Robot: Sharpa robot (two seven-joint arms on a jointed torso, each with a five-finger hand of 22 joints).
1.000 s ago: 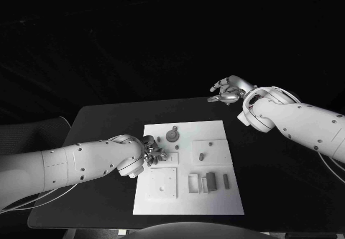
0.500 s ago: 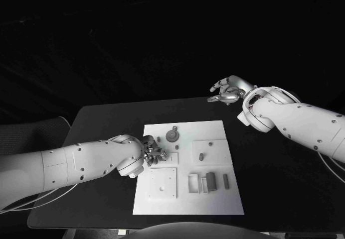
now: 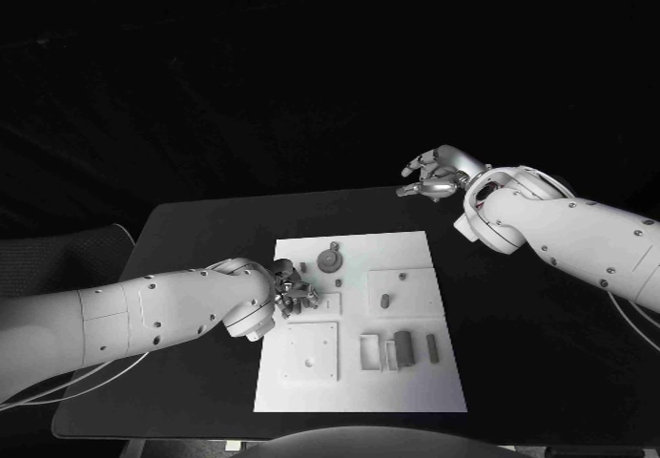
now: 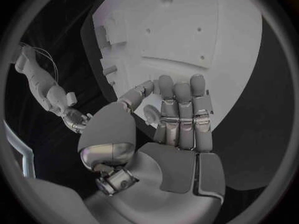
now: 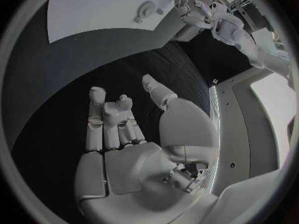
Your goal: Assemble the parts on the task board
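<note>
The flat white rectangular task board (image 3: 413,250) is lying in the middle of the black table, its long sides running away from the robot. A round grey disc-shaped part (image 3: 329,260) is sitting near its far left corner. A small dark peg (image 3: 385,300) is resting on the raised white square right of centre. Near the front edge, a dark grey cylinder (image 3: 403,345) is lying on its side between a white frame and a thin grey bar (image 3: 432,348).
</note>
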